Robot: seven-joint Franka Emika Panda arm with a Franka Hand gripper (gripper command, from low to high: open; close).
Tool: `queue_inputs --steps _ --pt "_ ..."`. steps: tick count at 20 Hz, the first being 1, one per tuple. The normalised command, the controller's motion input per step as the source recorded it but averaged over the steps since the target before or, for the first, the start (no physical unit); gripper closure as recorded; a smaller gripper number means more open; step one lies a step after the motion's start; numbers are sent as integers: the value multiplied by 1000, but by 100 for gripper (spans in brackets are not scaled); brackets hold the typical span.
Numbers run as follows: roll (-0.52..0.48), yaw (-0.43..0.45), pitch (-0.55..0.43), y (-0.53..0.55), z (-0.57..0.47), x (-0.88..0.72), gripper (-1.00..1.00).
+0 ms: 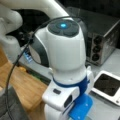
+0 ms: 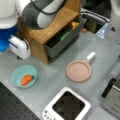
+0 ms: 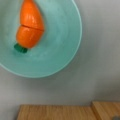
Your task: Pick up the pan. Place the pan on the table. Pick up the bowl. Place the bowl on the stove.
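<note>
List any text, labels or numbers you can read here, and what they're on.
No text can be read.
Stove: marks along its white front edge, too blurred to read.
Toaster oven: knobs with no legible markings.
Pan, bowl: unmarked.
The hand is not in view.

Carrot [image 3: 29,26], wooden block [image 2: 51,23], toaster oven [image 1: 101,37]

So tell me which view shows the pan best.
A front view: the pan lies whole on the table, white handle included. The wrist view shows only the bowl; no other view shows the pan.
</note>
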Motion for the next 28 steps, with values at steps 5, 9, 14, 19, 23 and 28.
queue_inputs --steps 5,9,14,19,23,28 --pt "65 47 162 -148 -59 488 -100" --pt "115 28 169 -79 122 309 -100" --pt "152 31 132 -76 100 207 -100" --pt "145 30 68 -115 -222 30 -100" --pt "135 40 7 -188 -383 -218 -100" --pt "130 52 -62 -201 -279 -342 -100"
